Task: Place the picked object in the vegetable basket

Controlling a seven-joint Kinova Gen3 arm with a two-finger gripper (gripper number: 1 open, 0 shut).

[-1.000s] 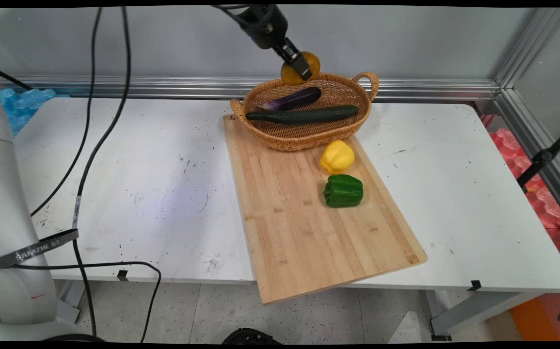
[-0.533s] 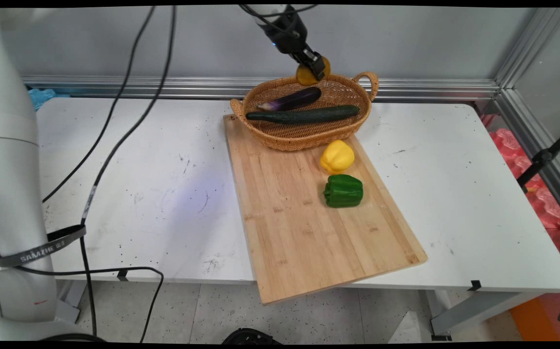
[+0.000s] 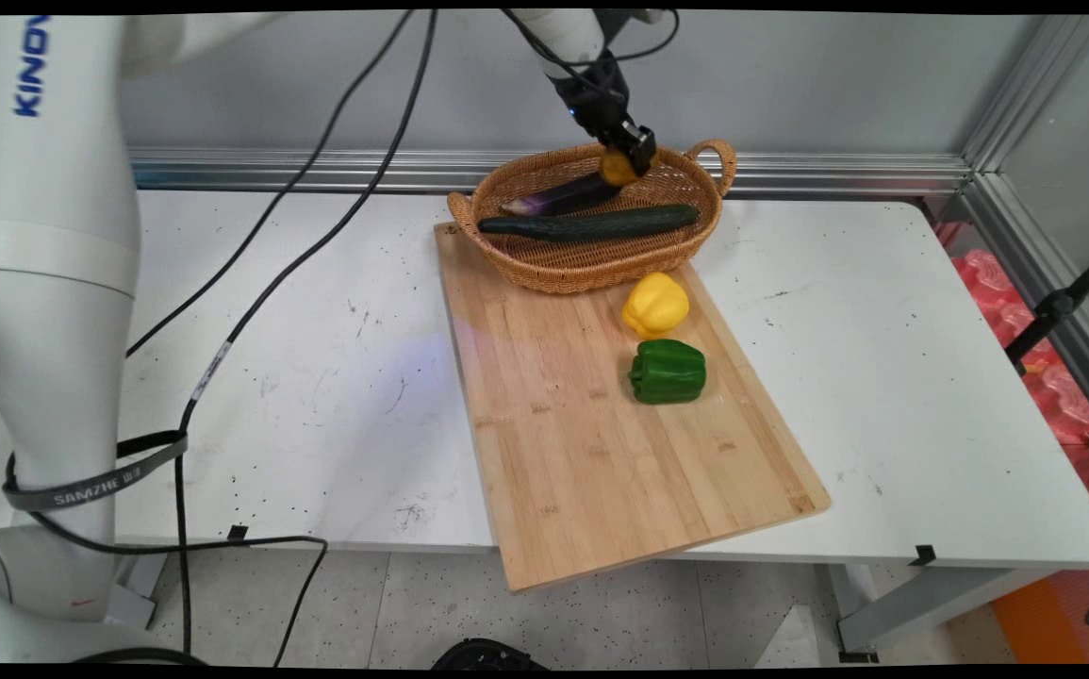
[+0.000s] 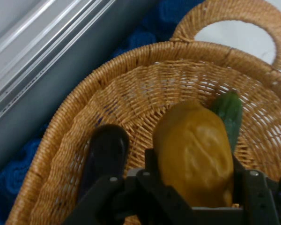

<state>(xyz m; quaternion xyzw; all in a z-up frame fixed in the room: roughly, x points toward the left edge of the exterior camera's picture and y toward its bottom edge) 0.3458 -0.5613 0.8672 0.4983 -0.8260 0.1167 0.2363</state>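
A white table [image 3: 318,311] stands before a grey wall, with a wooden board [image 3: 591,443] lying across its middle and a wicker basket [image 3: 591,269] set on the board's far end. The black gripper [image 3: 627,162] reaches down from the top of the scene into the far side of the basket, near its right handle. It is clenched around a mustard-yellow, oval fruit [image 3: 616,168], which looks like a mango or a potato; which one cannot be told. In the hand view the fruit [image 4: 194,154] sits gripped between the fingers [image 4: 152,161], low inside the basket [image 4: 131,98], over the woven floor but not clearly resting on it. Just beside it on one side lies the dark end of an eggplant [image 4: 103,150], and on the other side the green tip of a cucumber [image 4: 229,112] shows behind it. In the main view the purple eggplant [image 3: 558,196] lies at the back of the basket and the long cucumber [image 3: 591,224] lies across its front, both fully inside. Two peppers stand on the board outside the basket: a yellow pepper [image 3: 656,304] just beside the basket's near wall, and a green pepper [image 3: 668,372] near it, closer to the camera. Two vegetables are thus in the basket, the fruit is held within it, not let go, and both peppers are on the board. Black cables [image 3: 252,245] hang from the arm over the table's left side.
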